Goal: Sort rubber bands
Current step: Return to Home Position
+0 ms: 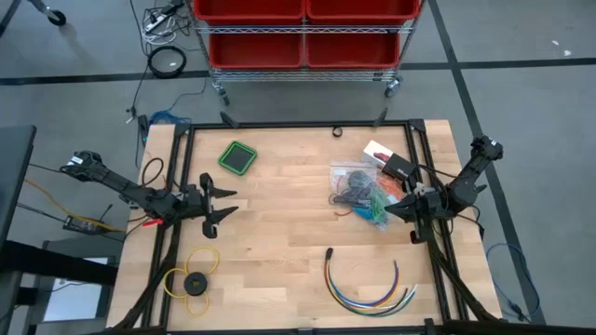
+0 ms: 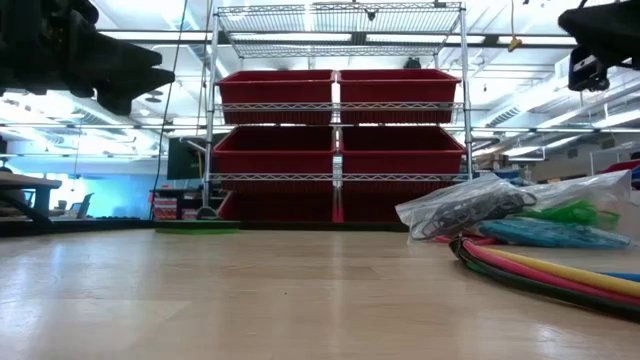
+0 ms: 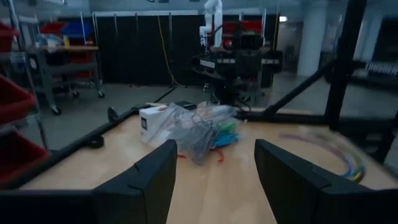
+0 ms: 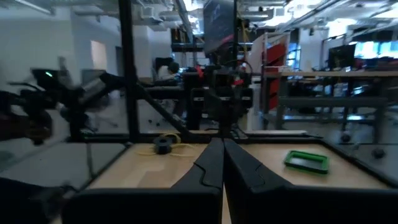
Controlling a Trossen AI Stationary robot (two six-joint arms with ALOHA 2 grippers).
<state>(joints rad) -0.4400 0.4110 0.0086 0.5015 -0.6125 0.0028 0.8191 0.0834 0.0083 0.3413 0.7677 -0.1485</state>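
many thin rubber bands [image 1: 372,201], bunched blue, green, orange and dark, lie in clear plastic zip bags [image 1: 345,177] at the middle right of the pale wooden table [image 1: 279,251]. my right gripper [image 1: 393,212] hangs just beside them, clenched empty; my left gripper [image 1: 223,201] hovers well apart, fingers spread.

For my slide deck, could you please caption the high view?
Bagged rubber bands lie at the table's right; left gripper open, right gripper shut.

A wire rack [image 2: 340,190] on wheels stands behind the pale wooden worktop [image 1: 279,233], loaded with red bins [image 2: 275,95]. The floor [image 1: 531,102] is grey with dark stripes. Black curtains [image 3: 143,50] line one wall. The ceiling [image 2: 190,20] is brightly lit.
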